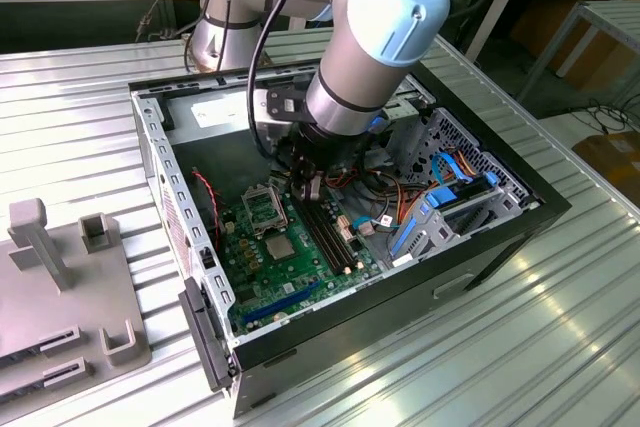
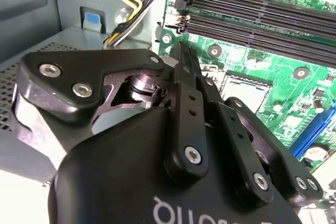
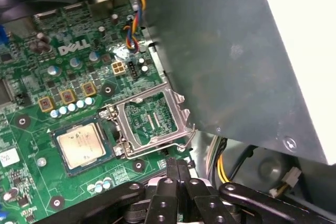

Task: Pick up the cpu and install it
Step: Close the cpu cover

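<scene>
— Any writing on that board?
— White lettering up by the capacitors, and a small white sticker with print.
— And the cpu?
— The cpu lies flat in a dark surround, just beside the open metal frame.
— The tool?
— The tool hangs over the board near that frame, apart from the cpu. Its fingers are pressed together, pinching nothing.

A robot arm reaches into an open computer case; its gripper hangs above the motherboard, near the cpu lying there.
</scene>
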